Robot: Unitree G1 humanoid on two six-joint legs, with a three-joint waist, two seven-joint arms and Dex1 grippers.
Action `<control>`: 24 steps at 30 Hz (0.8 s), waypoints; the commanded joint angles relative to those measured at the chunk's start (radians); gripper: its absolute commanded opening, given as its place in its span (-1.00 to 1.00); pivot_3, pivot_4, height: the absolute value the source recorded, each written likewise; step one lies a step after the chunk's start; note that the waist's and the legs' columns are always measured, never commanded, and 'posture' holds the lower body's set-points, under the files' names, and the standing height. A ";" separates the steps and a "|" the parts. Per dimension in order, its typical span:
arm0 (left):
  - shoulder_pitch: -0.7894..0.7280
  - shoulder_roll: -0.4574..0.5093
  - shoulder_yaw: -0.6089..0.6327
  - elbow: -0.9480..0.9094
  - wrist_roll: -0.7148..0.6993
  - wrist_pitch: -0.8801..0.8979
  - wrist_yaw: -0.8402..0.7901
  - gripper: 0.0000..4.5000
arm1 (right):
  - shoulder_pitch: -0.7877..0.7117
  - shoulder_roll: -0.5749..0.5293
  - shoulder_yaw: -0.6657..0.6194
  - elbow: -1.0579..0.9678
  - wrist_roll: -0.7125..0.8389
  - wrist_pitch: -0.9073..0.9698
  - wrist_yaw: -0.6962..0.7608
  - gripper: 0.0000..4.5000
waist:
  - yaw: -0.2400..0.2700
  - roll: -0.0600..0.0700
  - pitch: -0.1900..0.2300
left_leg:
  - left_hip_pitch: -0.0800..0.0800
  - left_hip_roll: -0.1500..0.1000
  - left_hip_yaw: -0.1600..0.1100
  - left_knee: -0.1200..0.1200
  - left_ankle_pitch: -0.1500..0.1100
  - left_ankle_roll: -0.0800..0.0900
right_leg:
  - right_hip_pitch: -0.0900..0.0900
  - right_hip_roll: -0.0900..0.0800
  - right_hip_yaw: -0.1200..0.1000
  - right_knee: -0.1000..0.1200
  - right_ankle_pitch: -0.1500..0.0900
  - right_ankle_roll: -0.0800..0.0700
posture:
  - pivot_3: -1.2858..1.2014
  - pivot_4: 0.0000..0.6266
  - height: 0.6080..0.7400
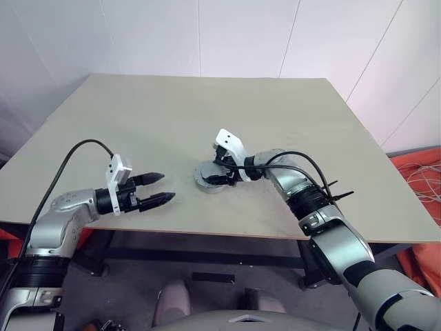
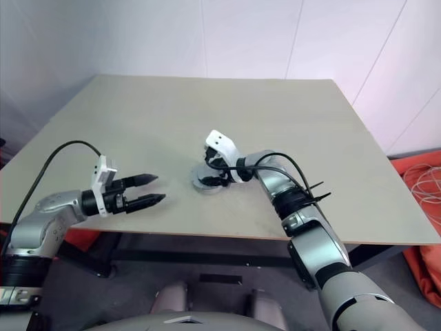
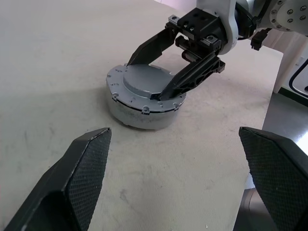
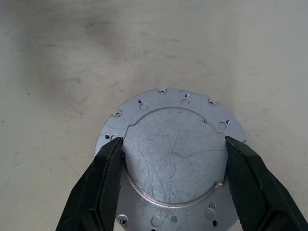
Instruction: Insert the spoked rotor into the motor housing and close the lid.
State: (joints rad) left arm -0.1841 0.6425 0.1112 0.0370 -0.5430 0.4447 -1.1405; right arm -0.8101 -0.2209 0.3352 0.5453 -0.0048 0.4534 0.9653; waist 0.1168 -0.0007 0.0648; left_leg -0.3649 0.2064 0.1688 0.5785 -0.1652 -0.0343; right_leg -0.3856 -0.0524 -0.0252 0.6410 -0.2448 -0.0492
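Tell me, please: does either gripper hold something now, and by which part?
The right gripper has its fingers on either side of the raised round top of the grey metal drum on the table. The left gripper is open and holds nothing.

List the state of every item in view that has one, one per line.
Motor housing: upright on the table, top covered by a silver plate with a raised centre.
Right gripper: fingers against both sides of that raised centre, apparently gripping it.
Left gripper: open, empty, apart from the housing.
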 commanded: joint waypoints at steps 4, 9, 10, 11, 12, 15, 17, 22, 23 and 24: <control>-0.018 0.009 0.031 -0.031 -0.028 0.016 0.012 1.00 | 0.014 -0.006 0.020 0.016 -0.018 0.026 0.004 0.40 | 0.000 0.000 0.000 | 0.000 0.000 0.000 0.000 0.000 0.000 | 0.000 0.000 0.000 0.000 0.000 0.000 | 0.03 -1.00 1.00; -0.013 0.016 0.031 -0.045 -0.034 0.041 0.022 1.00 | 0.018 -0.006 0.027 0.035 -0.024 0.043 0.000 0.40 | 0.000 0.000 0.000 | 0.000 0.000 0.000 0.000 0.000 0.000 | 0.000 0.000 0.000 0.000 0.000 0.000 | 0.03 -1.00 1.00; -0.012 0.019 0.029 -0.047 -0.032 0.038 0.021 1.00 | 0.018 -0.006 0.028 0.038 -0.025 0.053 0.001 0.40 | 0.000 0.000 0.000 | 0.000 0.000 0.000 0.000 0.000 0.000 | 0.000 0.000 0.000 0.000 0.000 0.000 | 0.03 -1.00 1.00; -0.011 0.020 0.028 -0.048 -0.029 0.034 0.020 1.00 | 0.018 -0.005 0.028 0.040 -0.024 0.057 0.000 0.40 | 0.001 0.000 0.000 | 0.000 0.000 0.000 0.000 0.000 0.000 | 0.000 0.000 0.000 0.000 0.000 0.000 | 0.03 -1.00 1.00; -0.010 0.021 0.027 -0.050 -0.032 0.039 0.019 1.00 | 0.018 -0.003 0.027 0.041 -0.023 0.060 -0.004 0.40 | 0.001 0.000 0.000 | 0.000 0.000 0.000 0.000 0.000 0.000 | 0.000 0.000 0.000 0.000 0.000 0.000 | 0.03 -1.00 1.00; -0.011 0.021 0.027 -0.052 -0.036 0.043 0.018 1.00 | 0.015 0.001 0.028 0.052 -0.030 0.056 -0.015 0.40 | 0.001 0.000 0.000 | 0.001 0.000 0.000 0.000 0.000 0.000 | 0.001 0.000 0.000 0.000 0.000 0.001 | 0.03 -1.00 1.00; -0.011 0.020 0.028 -0.054 -0.038 0.045 0.018 1.00 | 0.019 0.002 0.028 0.051 -0.028 0.041 -0.014 0.40 | 0.001 0.000 0.000 | 0.002 0.000 0.000 0.000 0.000 0.000 | 0.001 0.000 0.000 0.000 -0.002 0.003 | 0.03 -1.00 1.00; 0.011 0.040 0.039 -0.068 -0.060 0.048 -0.027 1.00 | 0.027 -0.002 0.037 0.045 -0.032 0.031 -0.009 0.40 | 0.000 0.000 0.000 | 0.003 0.000 0.000 0.000 0.000 0.000 | 0.002 0.000 0.000 0.000 -0.003 0.005 | 0.03 -1.00 1.00; 0.017 0.049 0.046 -0.065 -0.064 0.047 -0.040 1.00 | 0.027 -0.002 0.038 0.046 -0.033 0.027 -0.008 0.40 | 0.000 0.000 0.000 | 0.003 0.000 0.000 0.000 0.000 0.000 | 0.002 0.000 0.000 0.000 -0.003 0.005 | 0.03 -1.00 1.00; 0.021 0.058 0.048 -0.060 -0.062 0.044 -0.050 1.00 | 0.027 -0.001 0.037 0.047 -0.031 0.022 -0.007 0.40 | 0.000 0.000 0.000 | 0.003 0.000 0.000 -0.001 0.000 0.000 | 0.002 0.000 0.000 0.000 -0.003 0.005 | 0.03 -1.00 1.00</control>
State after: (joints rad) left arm -0.1600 0.6769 0.1236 -0.0008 -0.5835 0.4923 -1.1665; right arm -0.8099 -0.2172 0.3410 0.5529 -0.0059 0.4572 0.9568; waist 0.1166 -0.0011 0.0646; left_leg -0.3617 0.2063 0.1688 0.5776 -0.1652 -0.0344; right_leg -0.3838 -0.0524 -0.0248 0.6409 -0.2476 -0.0446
